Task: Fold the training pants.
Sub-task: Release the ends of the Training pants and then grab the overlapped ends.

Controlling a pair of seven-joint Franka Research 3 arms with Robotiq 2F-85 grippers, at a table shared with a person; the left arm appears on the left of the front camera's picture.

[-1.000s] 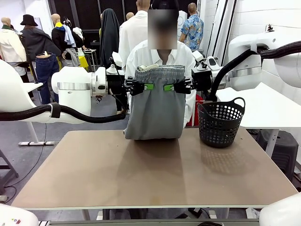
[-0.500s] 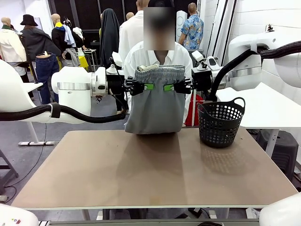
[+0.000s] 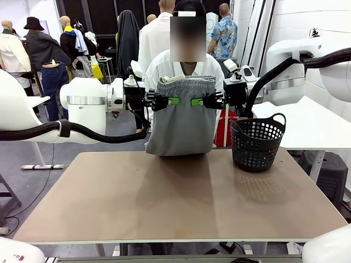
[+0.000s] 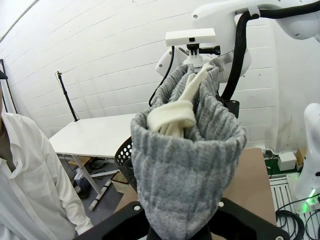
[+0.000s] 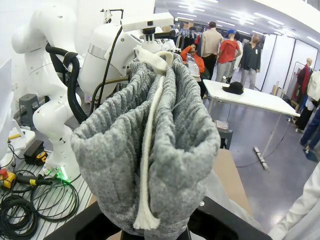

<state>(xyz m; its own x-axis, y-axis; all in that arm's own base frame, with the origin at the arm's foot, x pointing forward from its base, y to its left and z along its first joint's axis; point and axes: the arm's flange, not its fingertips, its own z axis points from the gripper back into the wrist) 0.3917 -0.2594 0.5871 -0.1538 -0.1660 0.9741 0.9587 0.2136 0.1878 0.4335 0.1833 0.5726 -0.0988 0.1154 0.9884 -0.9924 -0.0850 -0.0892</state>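
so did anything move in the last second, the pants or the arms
The bottom edge of the light grey jersey training pants has risen slightly at the far edge of the brown table. Nothing was taken hold of or let go. The left gripper and right gripper stayed where they were, still shut on the gathered waistband. The black mesh basket has not moved.

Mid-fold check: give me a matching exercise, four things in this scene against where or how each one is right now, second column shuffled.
1. training pants
2. basket
3. left end effector
4. person

A. black, standing on the table, far right
B. shut, gripping grey fabric
C. grey, hanging down towards the table's far edge
D. in white, standing beyond the table's far side

Pairs: 1-C, 2-A, 3-B, 4-D
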